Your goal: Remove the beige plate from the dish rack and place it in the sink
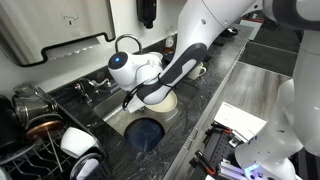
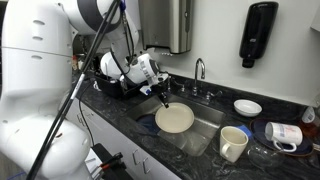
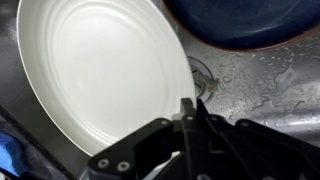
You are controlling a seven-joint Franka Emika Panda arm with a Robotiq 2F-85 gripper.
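The beige plate (image 3: pixel 100 70) is pinched at its rim, it seems, by the gripper (image 3: pixel 188 105) and held low inside the sink (image 3: pixel 250 88). Just beyond lies a dark blue dish (image 3: pixel 240 18). If the plate is released carelessly, it could be knocked against the dish and chipped.

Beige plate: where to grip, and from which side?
Grip the rim, one finger on each face, coming in edge-on. The beige plate is thin, wide and smooth, so only its edge fits between the jaws. The gripper holds it that way, on the rim toward the dark blue dish.
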